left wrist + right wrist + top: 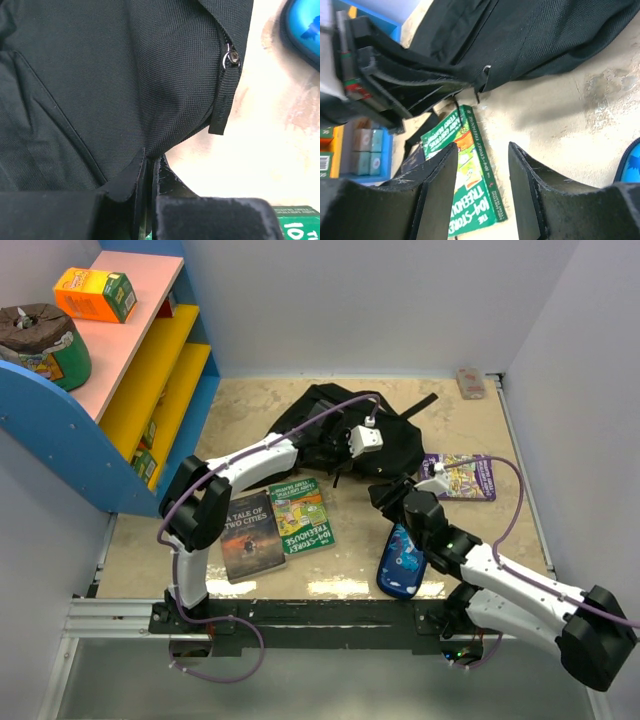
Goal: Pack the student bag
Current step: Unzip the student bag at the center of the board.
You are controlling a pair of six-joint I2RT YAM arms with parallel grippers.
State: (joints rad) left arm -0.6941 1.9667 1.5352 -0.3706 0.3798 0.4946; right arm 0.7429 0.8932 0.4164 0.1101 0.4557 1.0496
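Note:
The student bag (390, 440) lies slumped and black at the table's middle back. My left gripper (345, 460) is at its near edge, shut on a fold of its fabric (150, 157). A zip pull (230, 57) hangs on the bag's right side. In the right wrist view the left gripper's fingers (395, 87) pinch the bag's (545, 35) edge. My right gripper (384, 490) hovers just right of that spot, near the bag's front. It is open (482, 165), holding nothing, with the green book (470, 195) seen past its jaws.
The green book (301, 515) and a dark book (250, 535) lie left of centre. A purple book (460, 477) sits at the right and a blue pencil case (403, 560) by the right arm. A coloured shelf (150, 390) stands at the left, with a small object (470, 382) at back right.

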